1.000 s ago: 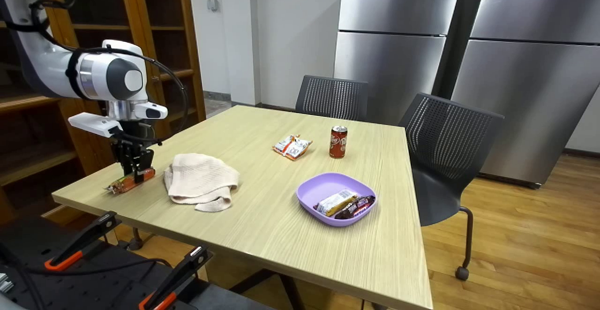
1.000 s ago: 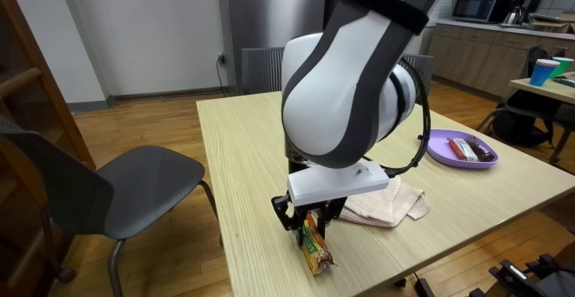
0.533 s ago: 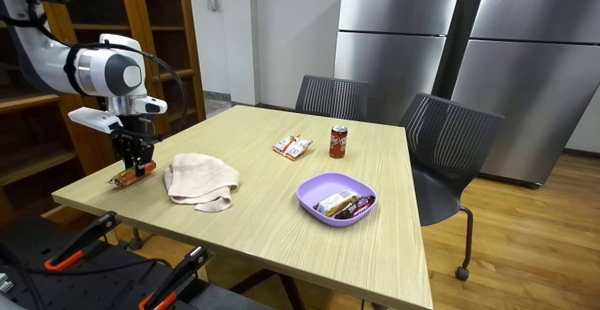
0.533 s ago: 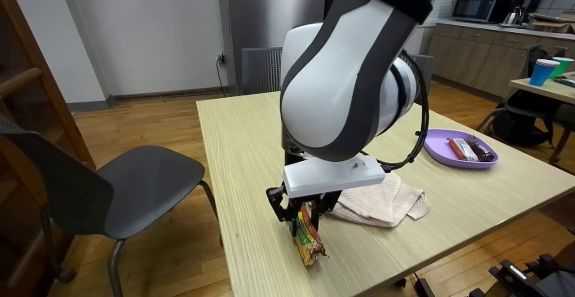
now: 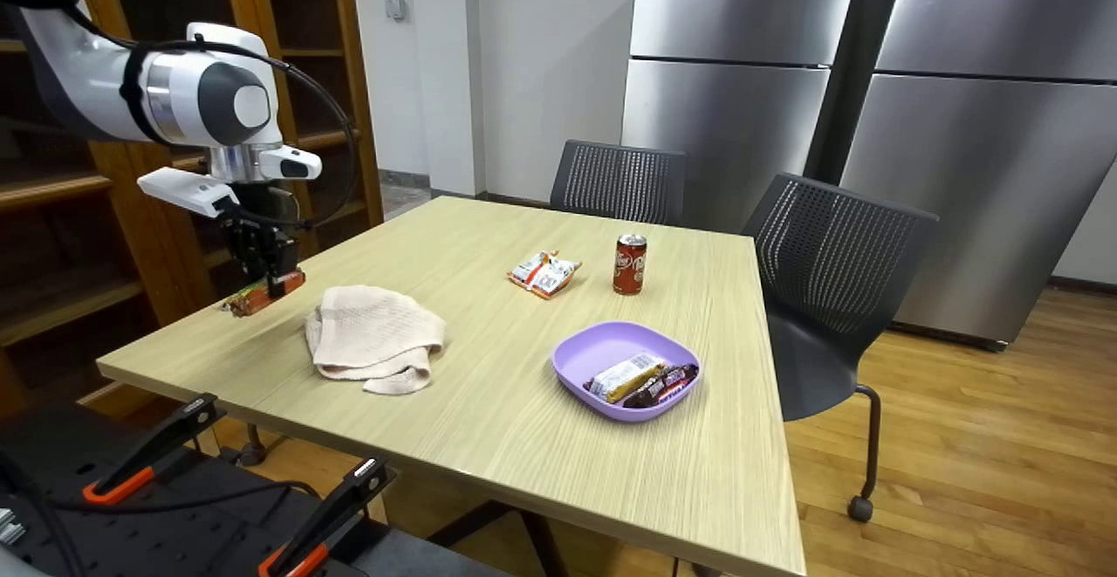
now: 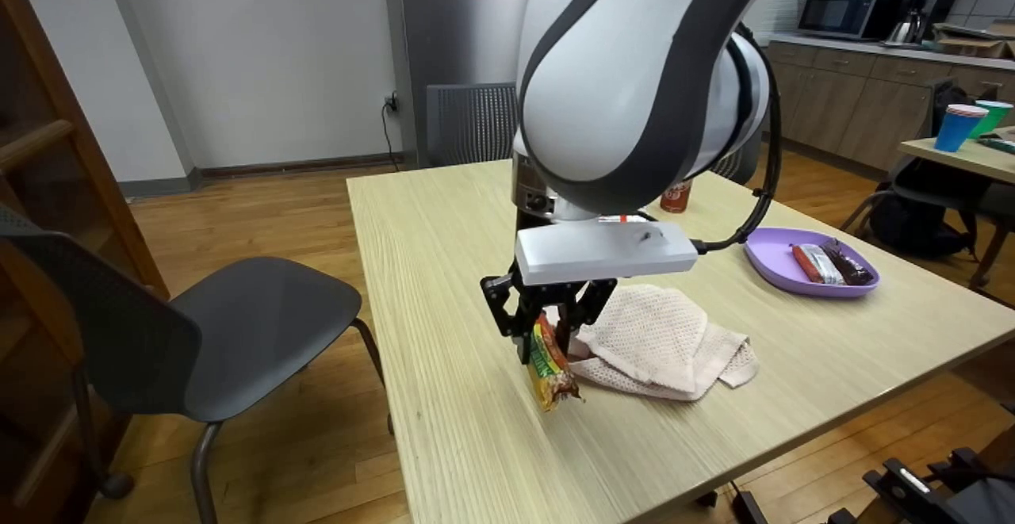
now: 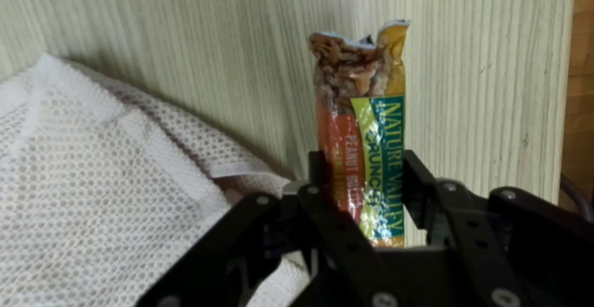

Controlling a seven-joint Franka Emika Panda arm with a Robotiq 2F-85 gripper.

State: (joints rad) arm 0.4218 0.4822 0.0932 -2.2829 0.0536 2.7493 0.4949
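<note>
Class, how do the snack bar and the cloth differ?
The snack bar is clamped in the gripper; the cloth lies folded on the table. The snack bar is glossy and brightly printed; the cloth is pale and textured. The snack bar is narrow, the cloth broader. Both appear in all three views.

This looks like a shared kitchen or break room. Two steel fridges (image 5: 733,106) stand side by side, and in an exterior view wooden cupboards (image 6: 840,112) carry a microwave (image 6: 834,15) and what looks like a coffee maker (image 6: 926,13) in front of a tiled wall (image 6: 971,2). A soda can (image 5: 630,264) and a snack packet (image 5: 544,275) sit on the wide desk (image 5: 497,359), with dark chairs (image 5: 838,254) of the office kind, on small wheels, standing beside it. Coloured cups (image 6: 959,128) on another desk (image 6: 955,156) also suggest a room for eating. Whether it serves an office or a lab cannot be told.
</note>
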